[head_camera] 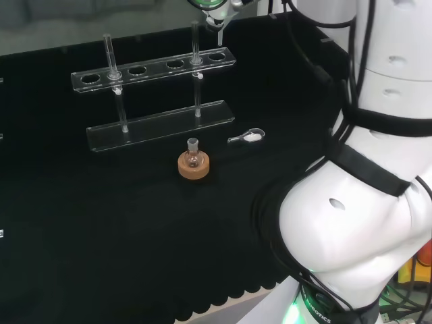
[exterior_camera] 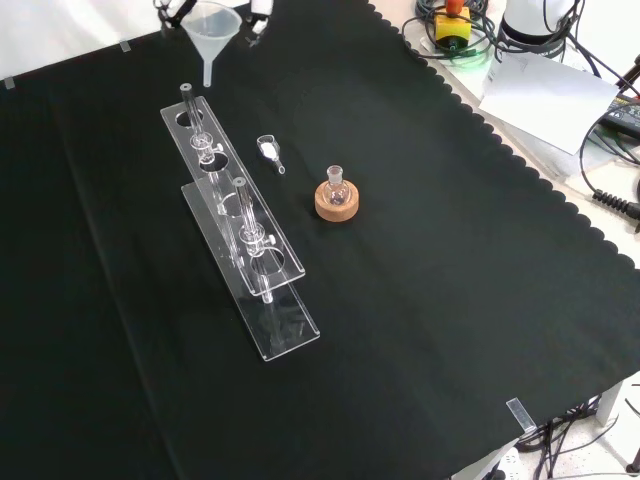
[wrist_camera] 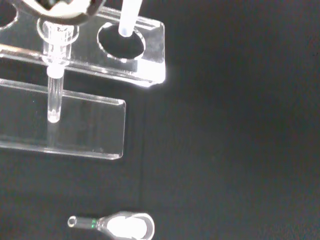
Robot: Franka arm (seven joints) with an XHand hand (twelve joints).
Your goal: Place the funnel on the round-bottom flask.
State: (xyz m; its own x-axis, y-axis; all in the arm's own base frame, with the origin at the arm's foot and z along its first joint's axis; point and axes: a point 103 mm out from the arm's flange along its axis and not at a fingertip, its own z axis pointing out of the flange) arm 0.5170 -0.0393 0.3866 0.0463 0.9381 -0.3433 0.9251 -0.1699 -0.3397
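Black cloth covers the whole bench, and we read the front view from left to right. At its upper left we see the funnel (exterior_camera: 212, 30) hanging above the far end of the clear test-tube rack (exterior_camera: 240, 235), stem pointing straight down, held at its rim by parts of the hand (exterior_camera: 258, 20) at the view's top edge. So little of the hand shows that we cannot tell how its fingers are set; we only judge that it carries the funnel, since nothing else supports it. The rack runs away down the view with two tubes standing in it. Just right of its far end lies a small scoop with white powder (exterior_camera: 270, 150). Farther right, apart from rack and scoop, the round-bottom flask (exterior_camera: 336, 186) stands upright on its cork ring (exterior_camera: 336, 203), neck open and bare.

In the wrist view the funnel's stem (wrist_camera: 129, 17) hangs over the rack's end hole, with the scoop lying nearer us on the cloth.

What the coming move turns on, as we judge it: the flask lies to the right of and nearer than the funnel in the front view, and well below it. Stem and neck are both vertical, so the hand needs no tilt, only a sideways carry past the scoop and then a straight descent into the narrow neck.
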